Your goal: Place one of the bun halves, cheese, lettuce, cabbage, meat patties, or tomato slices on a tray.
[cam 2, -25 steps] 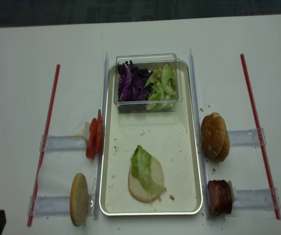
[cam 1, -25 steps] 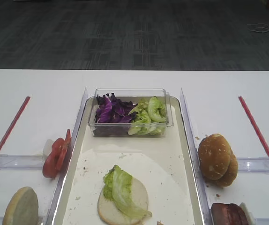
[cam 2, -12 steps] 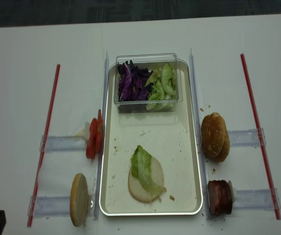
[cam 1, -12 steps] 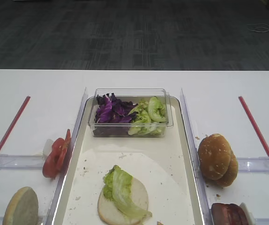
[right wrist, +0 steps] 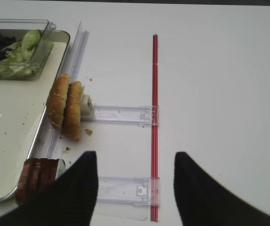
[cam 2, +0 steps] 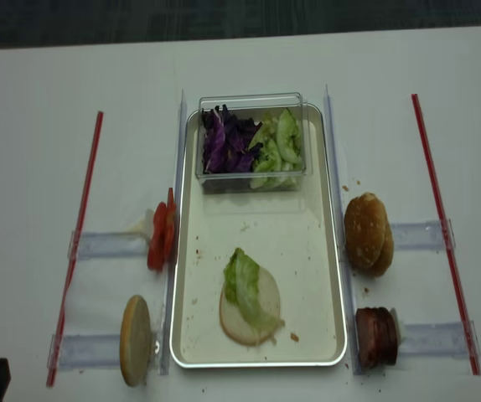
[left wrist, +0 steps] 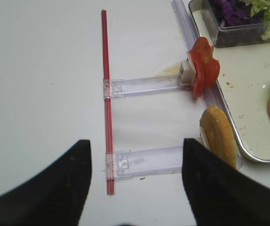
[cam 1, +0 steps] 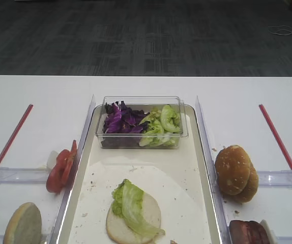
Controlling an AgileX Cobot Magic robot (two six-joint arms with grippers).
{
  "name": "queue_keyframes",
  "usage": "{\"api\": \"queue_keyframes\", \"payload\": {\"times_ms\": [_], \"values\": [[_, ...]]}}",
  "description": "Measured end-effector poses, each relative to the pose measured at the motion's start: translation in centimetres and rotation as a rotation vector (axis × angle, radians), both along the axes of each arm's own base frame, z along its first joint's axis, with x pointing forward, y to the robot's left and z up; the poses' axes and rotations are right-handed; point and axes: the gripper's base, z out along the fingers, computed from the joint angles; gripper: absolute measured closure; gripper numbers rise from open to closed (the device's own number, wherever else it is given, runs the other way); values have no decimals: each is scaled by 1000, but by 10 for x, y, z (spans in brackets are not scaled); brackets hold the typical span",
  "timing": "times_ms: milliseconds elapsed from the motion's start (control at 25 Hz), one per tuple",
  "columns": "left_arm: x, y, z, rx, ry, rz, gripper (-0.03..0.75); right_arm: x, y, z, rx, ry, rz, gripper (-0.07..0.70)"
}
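Tray (cam 2: 186, 209) at frame centre carries one bun half (cam 2: 242, 318) topped with lettuce (cam 2: 245, 289). Meat patties (cam 2: 374, 337) lower right and tomato slices (cam 2: 160, 239) at left wait on the counter (cam 2: 31, 167). Both pincers, left pincer (left wrist: 135, 183) and right pincer (right wrist: 135, 188), stand apart, empty.

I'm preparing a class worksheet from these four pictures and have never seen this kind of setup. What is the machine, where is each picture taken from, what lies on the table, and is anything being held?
It is a two-armed robot. Two pictures look down on the table from above; the other two come from cameras on the wrists. The dark shapes at the bottom are each gripper's fingers: the left gripper and the right gripper are both open and hold nothing.

In the middle lies a tray with a bun half topped by lettuce, plus a clear tub of cabbage and green leaves. Left of the tray stand tomato slices and another bun half; right of it, sesame bun tops and meat patties.
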Motion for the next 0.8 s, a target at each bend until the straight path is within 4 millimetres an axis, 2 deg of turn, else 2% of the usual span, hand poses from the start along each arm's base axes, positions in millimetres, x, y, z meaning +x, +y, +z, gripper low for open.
{"api": "queue_keyframes", "payload": {"times_ms": [800], "values": [[0, 0, 0, 0, 0, 0, 288, 0, 0, 0, -2, 0, 1, 249]]}}
